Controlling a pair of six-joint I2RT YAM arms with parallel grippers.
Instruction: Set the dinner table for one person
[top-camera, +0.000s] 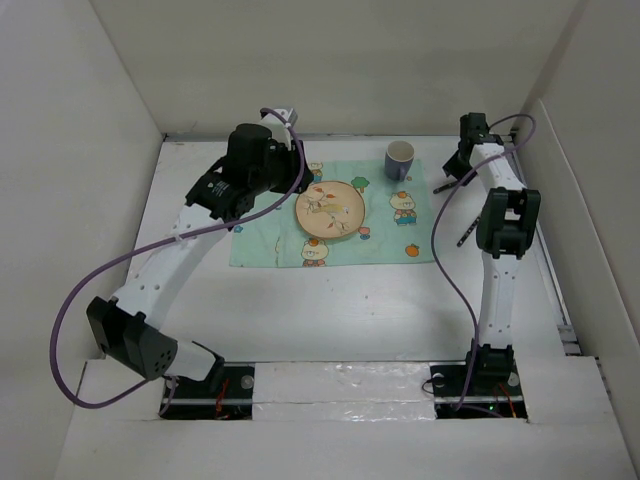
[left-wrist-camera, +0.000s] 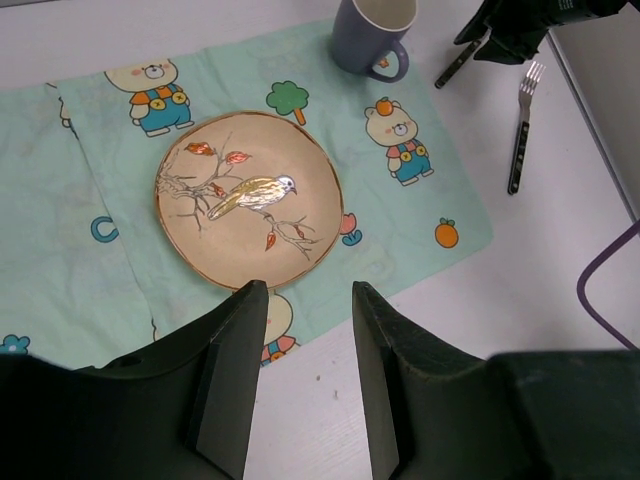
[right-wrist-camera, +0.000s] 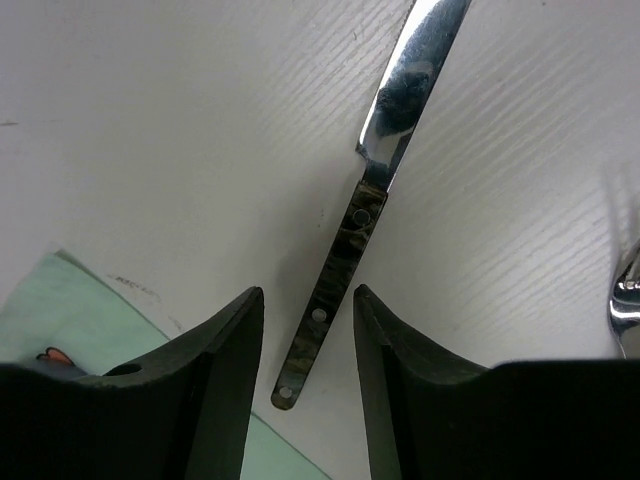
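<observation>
Dinner table (top-camera: 330, 310) with plate (top-camera: 330, 210), mug (top-camera: 399, 160), knife (right-wrist-camera: 358, 232)

1. The mint-green mat (left-wrist-camera: 350, 130) bears one blue mark shaped like a capital "C" (left-wrist-camera: 103, 229), printed just left of the plate (left-wrist-camera: 250, 200). It cannot be told whether this is a letter or only an ornament.
2. The rest of the mat's print is cartoon figures: bears, a tree and oranges, with no words legible among them.
3. In the right wrist view, a short row of faint dark specks (right-wrist-camera: 132, 286) lies on the white table (right-wrist-camera: 150, 150), just beside the mat's edge. It is too small and blurred to read.
4. Nothing else carries readable lettering, numbers or brand marks.
</observation>
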